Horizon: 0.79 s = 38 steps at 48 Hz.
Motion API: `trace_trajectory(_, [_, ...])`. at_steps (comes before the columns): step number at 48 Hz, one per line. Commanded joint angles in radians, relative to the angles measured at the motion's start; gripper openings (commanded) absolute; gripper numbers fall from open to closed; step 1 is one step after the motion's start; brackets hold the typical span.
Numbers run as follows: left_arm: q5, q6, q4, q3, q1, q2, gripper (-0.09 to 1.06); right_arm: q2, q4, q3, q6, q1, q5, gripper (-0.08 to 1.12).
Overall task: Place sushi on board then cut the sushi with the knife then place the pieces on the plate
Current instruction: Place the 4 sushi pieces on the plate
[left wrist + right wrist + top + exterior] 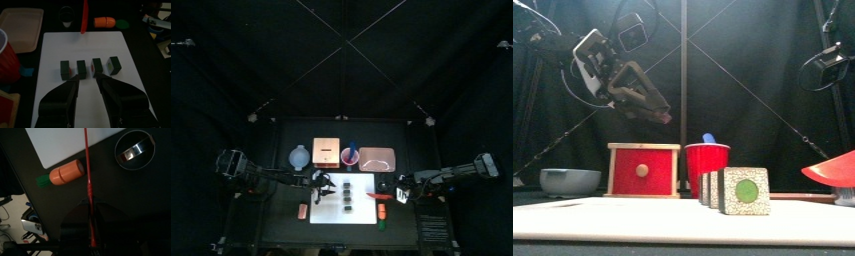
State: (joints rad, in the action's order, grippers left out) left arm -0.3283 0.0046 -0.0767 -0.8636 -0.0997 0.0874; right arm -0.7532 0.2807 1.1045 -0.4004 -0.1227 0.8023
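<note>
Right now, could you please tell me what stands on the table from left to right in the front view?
blue-grey bowl → wooden box with red drawer front → red cup → sushi roll pieces; a red shape at the right edge cannot be identified.

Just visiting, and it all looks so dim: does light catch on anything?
Top view: the white cutting board stands out bright against the black booth. Front view: its near surface glows pale before dark curtains. Right wrist view: the round metal cutter shows a glint; the red toy knife in the right pincer looks matte.
</note>
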Motion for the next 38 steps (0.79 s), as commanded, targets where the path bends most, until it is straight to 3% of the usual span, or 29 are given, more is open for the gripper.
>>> trace_trajectory(1, [-0.014,-0.003,-0.002,0.003,0.009,0.021,0.73,0.008,0.02,0.002,-0.011,0.005,0.011,0.35])
trace_trajectory(10, [-0.012,-0.003,-0.002,-0.008,0.015,0.02,0.73,0.011,0.023,0.02,-0.052,0.008,0.031,0.47])
trace_trajectory(24, [-0.014,-0.002,-0.002,-0.02,0.02,0.021,0.73,0.008,-0.021,-0.023,-0.069,0.012,0.106,0.81])
trace_trajectory(31, [-0.014,-0.002,-0.002,-0.026,0.026,0.025,0.73,0.003,-0.089,-0.083,-0.067,0.034,0.167,0.83])
trace_trajectory(38, [-0.02,0.0,-0.003,-0.035,0.046,0.035,0.73,0.008,-0.229,-0.152,-0.064,0.057,0.15,0.83])
